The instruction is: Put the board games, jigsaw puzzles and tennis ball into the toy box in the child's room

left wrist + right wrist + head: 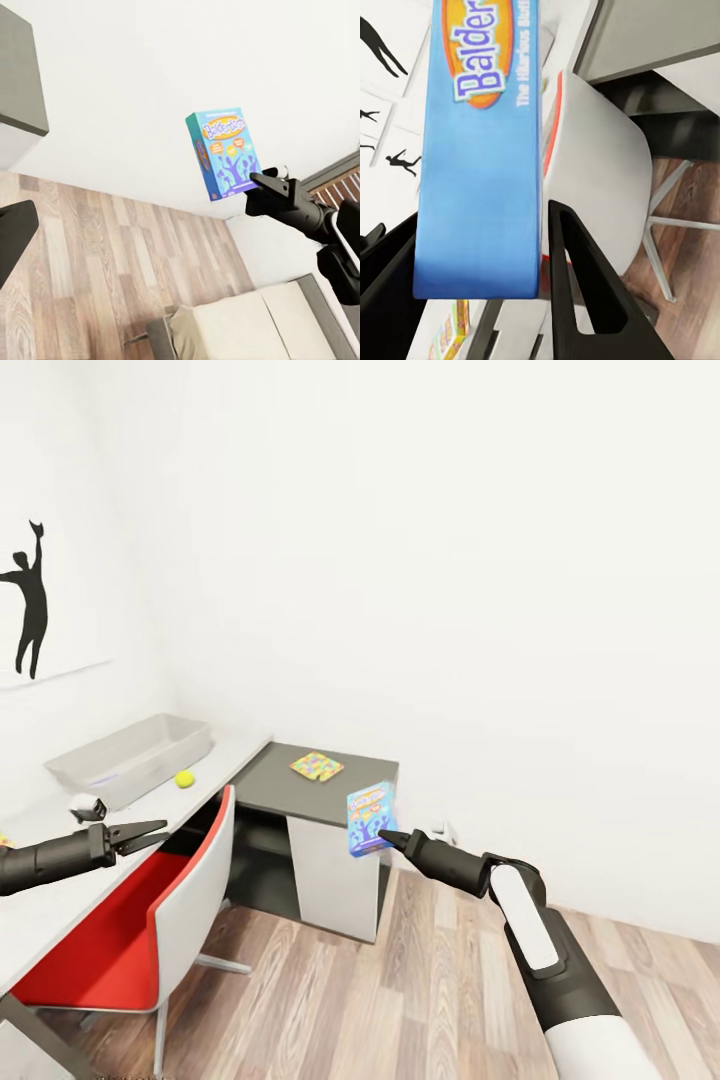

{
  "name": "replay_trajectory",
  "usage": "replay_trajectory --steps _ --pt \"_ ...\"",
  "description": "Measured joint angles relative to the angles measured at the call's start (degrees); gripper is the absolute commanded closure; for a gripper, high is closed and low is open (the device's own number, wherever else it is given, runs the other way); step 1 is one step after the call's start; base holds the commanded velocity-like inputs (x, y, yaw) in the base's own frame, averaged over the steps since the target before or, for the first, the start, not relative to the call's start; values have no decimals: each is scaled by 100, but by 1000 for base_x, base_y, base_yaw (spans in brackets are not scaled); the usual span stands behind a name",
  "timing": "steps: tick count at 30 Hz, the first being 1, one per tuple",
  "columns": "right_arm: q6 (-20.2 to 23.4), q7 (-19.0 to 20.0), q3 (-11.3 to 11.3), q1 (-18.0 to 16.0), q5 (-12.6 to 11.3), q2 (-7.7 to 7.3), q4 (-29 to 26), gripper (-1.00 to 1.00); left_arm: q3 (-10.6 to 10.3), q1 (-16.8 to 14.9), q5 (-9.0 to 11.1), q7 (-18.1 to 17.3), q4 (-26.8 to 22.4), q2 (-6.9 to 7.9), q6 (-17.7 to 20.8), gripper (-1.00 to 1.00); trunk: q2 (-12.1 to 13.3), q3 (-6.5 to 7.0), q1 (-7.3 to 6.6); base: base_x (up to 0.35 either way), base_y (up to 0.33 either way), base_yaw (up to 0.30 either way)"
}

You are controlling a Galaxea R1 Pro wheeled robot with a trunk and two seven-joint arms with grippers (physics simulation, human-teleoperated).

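1. The right gripper [384, 840] holds a small blue board game [371, 819] upright in the air, over the wood floor [400, 980] just in front of the low dark cabinet [330, 785].
2. The right wrist view shows the grip closely: the two black fingers [585, 292] close on either side of the box's lower edge, with its blue side and orange title panel facing the camera.
3. The left wrist view shows the box's printed front [223, 152], a blue cover with cartoon figures, pinched by the right arm's fingers, and part of the bed [255, 322] below it.
4. In the head view a jigsaw puzzle [317, 766] lies flat on top of the cabinet.
5. The grey toy box [135, 757] sits on the pale surface [60, 900] against the wall, and a tennis ball [184, 779] lies just beside its near corner.
6. The left gripper [145, 834] hangs over that surface, fingers wide open and holding nothing.
7. A red and white chair [160, 920] stands tucked at the surface.
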Motion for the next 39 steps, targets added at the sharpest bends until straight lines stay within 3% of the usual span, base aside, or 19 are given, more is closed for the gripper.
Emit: replay_trajectory --steps 29,39 --pt "3 14 10 0 27 -8 -5 100 -3 0 -16 -1 0 -22 1 -100 0 0 -1 260 -12 284" --pt "4 22 16 1 26 -8 -11 100 -9 -1 -23 -1 0 -22 1 -100 0 0 -1 304 80 53"
